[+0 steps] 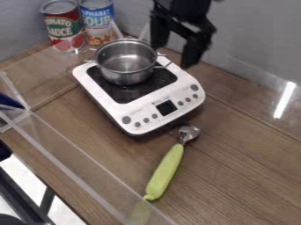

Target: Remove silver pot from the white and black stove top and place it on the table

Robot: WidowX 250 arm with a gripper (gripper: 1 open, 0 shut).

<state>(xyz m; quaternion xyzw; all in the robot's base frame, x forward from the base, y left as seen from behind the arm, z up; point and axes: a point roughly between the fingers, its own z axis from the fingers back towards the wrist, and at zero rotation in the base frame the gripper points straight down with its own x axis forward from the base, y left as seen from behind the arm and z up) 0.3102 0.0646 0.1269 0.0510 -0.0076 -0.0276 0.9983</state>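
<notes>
The silver pot point(126, 61) stands upright on the black top of the white stove top point(139, 90), toward its back left. My gripper point(177, 54) hangs open above the stove's back right corner, just right of the pot and pointing down. Nothing is between its dark fingers point(193, 51), and they are apart from the pot. The brown wood table point(241, 149) lies around the stove.
Two labelled tin cans point(62, 24) point(99, 19) stand behind the stove at the back left. A yellow-green handled utensil point(167, 169) with a silver head point(188, 134) lies in front of the stove. A clear plastic rail point(70, 154) runs along the table's front edge.
</notes>
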